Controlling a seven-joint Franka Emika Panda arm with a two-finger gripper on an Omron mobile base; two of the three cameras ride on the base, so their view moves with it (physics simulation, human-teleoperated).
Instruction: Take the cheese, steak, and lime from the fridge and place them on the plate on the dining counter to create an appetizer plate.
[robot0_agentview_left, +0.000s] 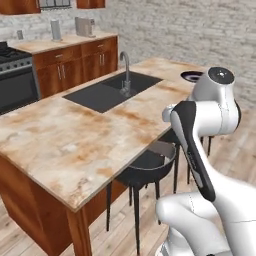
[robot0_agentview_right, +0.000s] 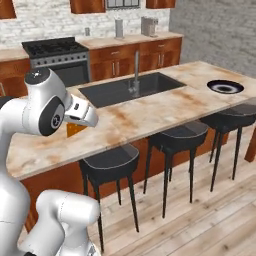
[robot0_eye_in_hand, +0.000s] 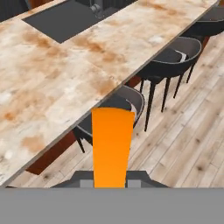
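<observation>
The long beige-and-rust marbled stone dining counter (robot0_agentview_left: 75, 135) runs across the scene, with a dark rectangular inset sink (robot0_agentview_right: 131, 87) and a curved grey faucet (robot0_agentview_left: 125, 70) set into it. Along its near edge stands a row of black bar stools with thin legs (robot0_agentview_right: 175, 140), on a pale wooden plank floor (robot0_agentview_right: 200, 215).

Toward the far end of the counter lies the round plate with a dark navy rim, white ring and dark centre (robot0_agentview_right: 225, 86), bare of food and well apart from the arm.

The white arm's two-finger gripper (robot0_eye_in_hand: 110, 181) hangs above the floor, just off the counter's near edge and over the nearest stool. In the hand view the small orange wedge-shaped cheese (robot0_eye_in_hand: 112, 146) rises straight up between the two dark finger tips (robot0_eye_in_hand: 81, 180), which stand close against its lower sides: the claw is clamped on the cheese. The piece looks flat and evenly bright orange, wider at its far end and narrowing slightly toward the fingers, with straight edges. In the right base view a small patch of the same orange shows just below the white hand.
</observation>
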